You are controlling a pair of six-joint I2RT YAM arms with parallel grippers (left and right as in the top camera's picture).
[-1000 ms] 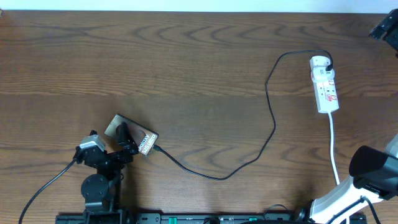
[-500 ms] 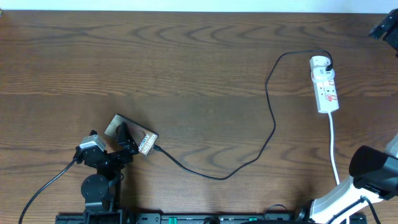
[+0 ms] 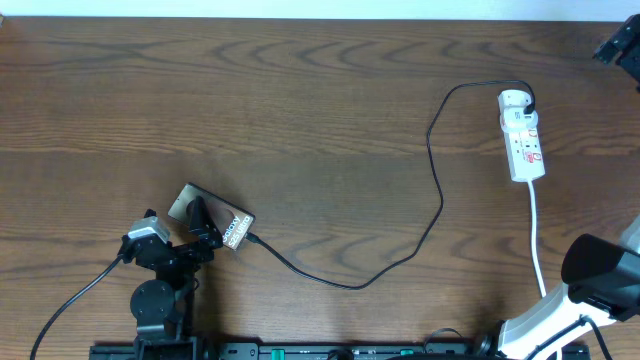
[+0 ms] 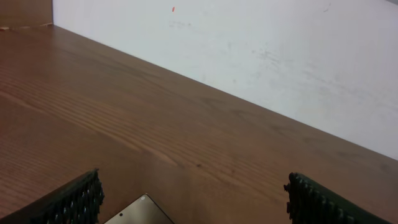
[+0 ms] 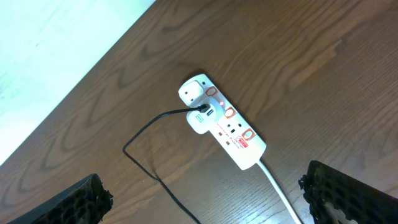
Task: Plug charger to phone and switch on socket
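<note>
I judge the charger point(image 3: 437, 190) is already at the phone point(image 3: 180, 204) near the table's front left corner. My left gripper point(image 4: 193, 199) hovers wide open and empty, well above the phone. Next comes the socket point(image 5: 222, 129) near the far right corner. My right gripper point(image 5: 208, 190), wide open and empty, hangs well above it. I should bring its fingers together and press a red switch point(image 5: 229, 112) squarely.

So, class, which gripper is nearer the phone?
Left. The left gripper sits over the phone; the right gripper is far across the table.
</note>
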